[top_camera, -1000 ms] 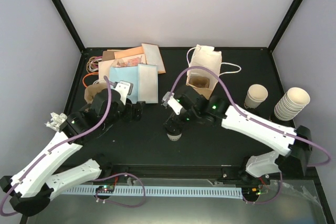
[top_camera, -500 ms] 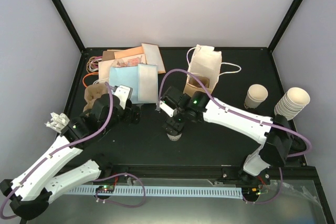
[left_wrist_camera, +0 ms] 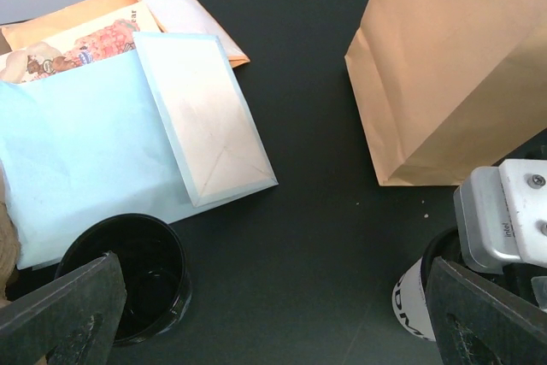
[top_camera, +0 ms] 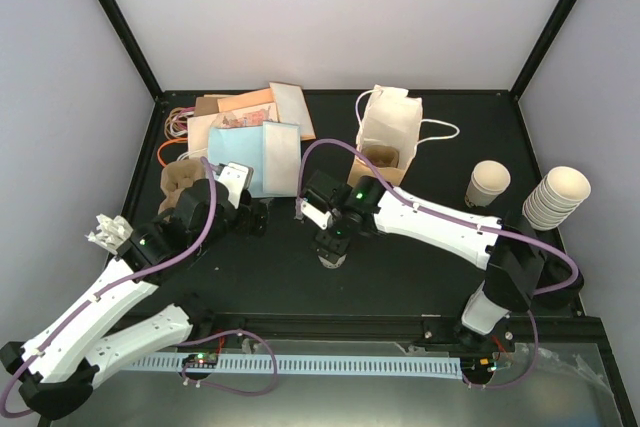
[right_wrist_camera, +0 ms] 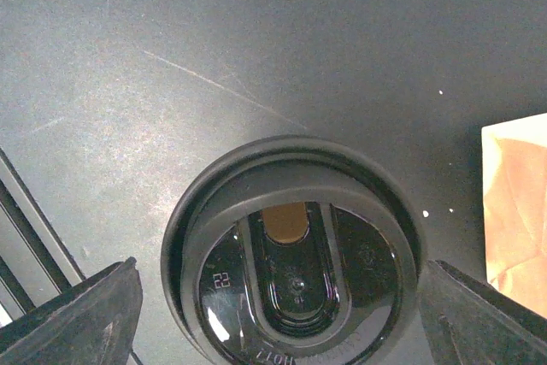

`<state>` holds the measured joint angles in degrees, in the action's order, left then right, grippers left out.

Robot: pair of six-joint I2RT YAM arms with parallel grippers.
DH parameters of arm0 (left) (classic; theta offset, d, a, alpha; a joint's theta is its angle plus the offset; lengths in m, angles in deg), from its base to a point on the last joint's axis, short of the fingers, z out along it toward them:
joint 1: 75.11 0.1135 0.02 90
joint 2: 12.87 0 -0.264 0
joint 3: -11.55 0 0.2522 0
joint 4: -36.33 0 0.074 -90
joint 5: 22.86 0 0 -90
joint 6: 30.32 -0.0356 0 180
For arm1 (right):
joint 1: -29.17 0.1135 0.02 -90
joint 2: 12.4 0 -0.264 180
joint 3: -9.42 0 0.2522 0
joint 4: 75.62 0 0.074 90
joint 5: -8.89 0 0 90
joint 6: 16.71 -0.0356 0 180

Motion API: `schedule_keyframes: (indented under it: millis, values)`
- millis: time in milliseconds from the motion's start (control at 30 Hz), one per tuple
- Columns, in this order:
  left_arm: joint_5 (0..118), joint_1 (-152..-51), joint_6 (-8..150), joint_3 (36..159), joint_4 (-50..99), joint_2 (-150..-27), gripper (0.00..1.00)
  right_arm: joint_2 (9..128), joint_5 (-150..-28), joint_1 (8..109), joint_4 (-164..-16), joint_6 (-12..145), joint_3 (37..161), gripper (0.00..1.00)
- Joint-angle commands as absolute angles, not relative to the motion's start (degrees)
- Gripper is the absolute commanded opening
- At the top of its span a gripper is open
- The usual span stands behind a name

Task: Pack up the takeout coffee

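— What's on your left side?

— My left pincer (left_wrist_camera: pixel 273 322) hangs spread wide with nothing in it, above the loose black lid (left_wrist_camera: pixel 128 275) that lies just beside the folded paper bags.

— And the coffee?

— The coffee cup (top_camera: pixel 332 259) stands upright near the middle of the table (top_camera: pixel 270 267), in front of the paper bag (top_camera: pixel 385 142). My right pincer (right_wrist_camera: pixel 282 314) is over it, fingers spread to either side of its lid. As far as I can tell it isn't pinching; the cup's wall is hidden from that camera.

— What could go wrong?

— If I close off-centre, or only on the lid's rim, I think the lid could pop off or the cup could tip and spill. Too hard a squeeze would probably buckle the paper wall. The bag looks light, so catching its mouth with the cup's base could knock it over.

— Count it all, left to right.

— One pile of folded paper bags, one loose lid, one lidded coffee, one bag, one lone lidless cup (top_camera: pixel 487 184), one stack of cups (top_camera: pixel 555 197).
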<state>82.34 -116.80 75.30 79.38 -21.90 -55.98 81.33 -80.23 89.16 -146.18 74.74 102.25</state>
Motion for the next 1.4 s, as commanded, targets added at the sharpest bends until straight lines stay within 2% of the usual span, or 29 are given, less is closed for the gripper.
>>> schedule_keyframes:
  millis: [0,233,767,1367]
  values:
    - [83.2,-116.4,74.8,80.0,-20.9,-55.3,0.98,82.2,-80.7,89.4,-147.3,75.1,103.1,0.9]
    - [83.1,-116.4,74.9,80.3,-21.0,-55.1,0.98,82.8,-80.8,89.4,-148.2,74.8,103.3,0.83]
    - [83.0,-116.4,75.1,80.0,-21.4,-54.8,0.98,83.0,-78.1,89.3,-148.5,74.3,105.1,0.88]
    - [82.7,-116.4,74.9,80.5,-21.7,-55.1,0.98,84.9,-79.9,89.2,-150.5,74.7,105.1,0.88]
